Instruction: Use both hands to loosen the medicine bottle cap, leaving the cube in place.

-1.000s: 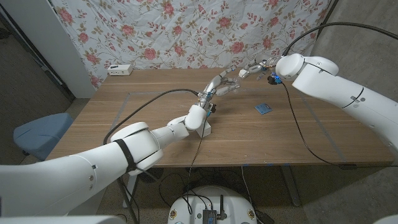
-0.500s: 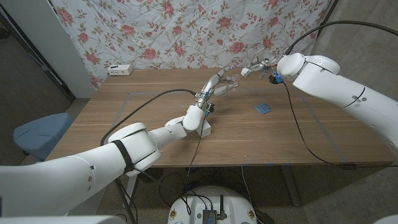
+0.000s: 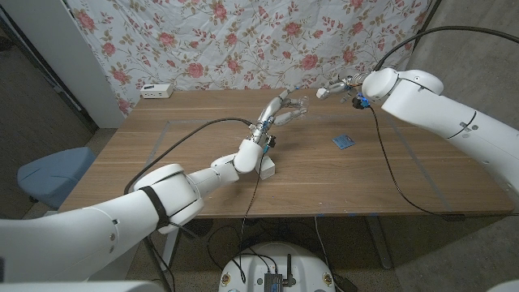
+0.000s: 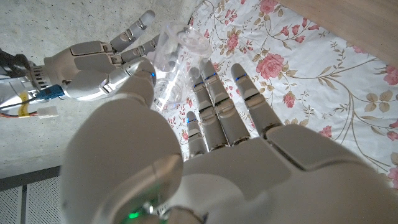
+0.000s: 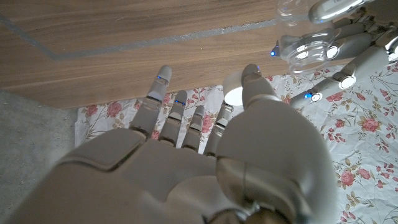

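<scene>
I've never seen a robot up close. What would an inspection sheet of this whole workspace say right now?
Surface: wooden table, bare wood.
Job's things: clear medicine bottle held above the table; white cap apart from it; white cube lying on the table.
Clutter: white device at the far edge.
Hands: left hand holds the bottle; right hand seems to pinch the cap.
Cables: black cables trail along both arms.
Surroundings: floral cloth behind; blue seat beside the table.

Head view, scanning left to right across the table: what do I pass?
White box → left hand holding the bottle → right hand → flat blue square.
</scene>
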Tool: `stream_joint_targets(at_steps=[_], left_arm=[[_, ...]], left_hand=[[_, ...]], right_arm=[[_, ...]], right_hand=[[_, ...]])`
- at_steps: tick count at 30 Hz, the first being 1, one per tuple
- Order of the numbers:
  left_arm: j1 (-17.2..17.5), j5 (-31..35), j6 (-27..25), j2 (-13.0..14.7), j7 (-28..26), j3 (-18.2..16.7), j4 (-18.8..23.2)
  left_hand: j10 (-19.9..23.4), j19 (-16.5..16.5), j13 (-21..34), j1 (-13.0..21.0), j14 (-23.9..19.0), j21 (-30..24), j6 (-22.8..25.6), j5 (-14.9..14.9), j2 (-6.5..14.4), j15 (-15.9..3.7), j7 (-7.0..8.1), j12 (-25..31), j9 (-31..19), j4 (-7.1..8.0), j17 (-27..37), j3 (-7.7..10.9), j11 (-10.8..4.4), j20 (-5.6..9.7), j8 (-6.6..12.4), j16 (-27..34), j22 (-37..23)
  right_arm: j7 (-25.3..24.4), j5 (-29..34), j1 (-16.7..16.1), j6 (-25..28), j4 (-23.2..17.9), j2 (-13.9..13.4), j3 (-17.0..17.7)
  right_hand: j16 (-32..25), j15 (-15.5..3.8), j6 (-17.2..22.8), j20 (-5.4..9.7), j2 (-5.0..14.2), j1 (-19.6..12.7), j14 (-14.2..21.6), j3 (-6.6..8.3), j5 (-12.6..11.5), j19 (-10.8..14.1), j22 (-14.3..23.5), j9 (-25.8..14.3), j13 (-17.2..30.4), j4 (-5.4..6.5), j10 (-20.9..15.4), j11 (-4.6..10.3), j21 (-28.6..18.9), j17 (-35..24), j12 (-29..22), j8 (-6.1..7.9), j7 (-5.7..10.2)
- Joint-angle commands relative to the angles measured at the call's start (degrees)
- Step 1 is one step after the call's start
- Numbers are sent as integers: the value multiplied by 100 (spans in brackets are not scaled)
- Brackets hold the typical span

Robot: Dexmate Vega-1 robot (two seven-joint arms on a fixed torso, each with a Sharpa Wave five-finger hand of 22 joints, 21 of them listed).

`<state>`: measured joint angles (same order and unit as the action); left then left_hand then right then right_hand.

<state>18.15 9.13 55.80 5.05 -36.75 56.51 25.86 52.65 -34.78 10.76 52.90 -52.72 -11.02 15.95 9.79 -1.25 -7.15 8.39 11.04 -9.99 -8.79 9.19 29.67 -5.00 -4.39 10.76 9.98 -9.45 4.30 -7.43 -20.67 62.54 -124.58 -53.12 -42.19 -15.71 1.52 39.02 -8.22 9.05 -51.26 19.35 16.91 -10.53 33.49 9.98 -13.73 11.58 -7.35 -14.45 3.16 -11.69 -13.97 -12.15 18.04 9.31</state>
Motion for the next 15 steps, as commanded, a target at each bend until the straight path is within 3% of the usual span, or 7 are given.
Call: stream_joint_targets(at_steps=[1,15], left_arm=[[460,322,-269,508,-57,-468,1066],[984,506,-716,871,135,-999,2033]], left_hand=[[319,-13,28,101,-37,8,14,32,27,-516,39,26,-12,-11,27,3,-333,3,-15,22,-31],[321,-46,27,128,-4,-3,8,32,24,-531,37,26,-12,-16,25,-11,-356,-3,-16,11,-31]], right_arm=[[-191,-116,32,263,3,-2,-64],[-413,-209,116,623,-27,75,-217]], right_hand=[[-26,3,653,31,-11,60,66,-27,11,31,24,-7,13,-1,-68,-3,-35,-21,-47,14,23],[-35,6,692,132,-60,175,105,-102,22,16,22,-2,13,27,-115,-41,-21,-13,-41,2,-29]])
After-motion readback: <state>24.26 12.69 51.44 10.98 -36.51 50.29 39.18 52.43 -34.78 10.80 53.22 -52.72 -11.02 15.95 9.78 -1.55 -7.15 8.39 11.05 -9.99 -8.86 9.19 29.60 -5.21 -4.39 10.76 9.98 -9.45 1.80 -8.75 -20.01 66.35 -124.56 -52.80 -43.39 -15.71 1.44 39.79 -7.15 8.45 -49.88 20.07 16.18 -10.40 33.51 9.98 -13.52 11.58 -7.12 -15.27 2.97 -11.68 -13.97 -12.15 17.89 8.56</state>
